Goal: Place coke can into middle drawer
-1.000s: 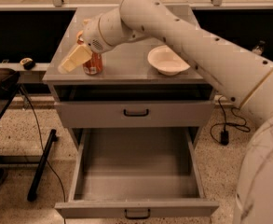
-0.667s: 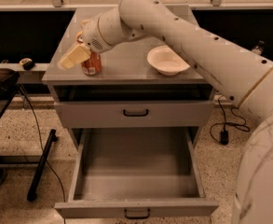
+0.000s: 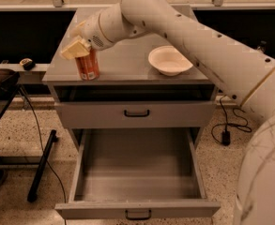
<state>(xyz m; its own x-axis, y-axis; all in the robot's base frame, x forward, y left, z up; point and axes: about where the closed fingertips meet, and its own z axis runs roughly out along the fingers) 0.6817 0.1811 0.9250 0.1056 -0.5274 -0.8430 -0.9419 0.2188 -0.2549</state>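
The coke can [image 3: 87, 66], orange-red, is at the front left of the grey cabinet top [image 3: 127, 62], leaning slightly. My gripper [image 3: 77, 47] comes in from the right on the white arm and sits over the can's top, partly open. One cream finger [image 3: 72, 48] shows at the can's upper left, and the can's silver top is hidden behind it. The middle drawer [image 3: 137, 172] is pulled fully open below, and its tray holds nothing. Its black handle [image 3: 138, 214] is at the bottom front.
A white bowl [image 3: 170, 60] sits on the right of the cabinet top. The upper drawer front [image 3: 137, 113] with a black handle is closed. A dark stand and cable [image 3: 41, 163] are on the floor at left, and a power cord [image 3: 226, 130] at right.
The can has shifted slightly left and now leans. The cream finger is still at the can's upper left.
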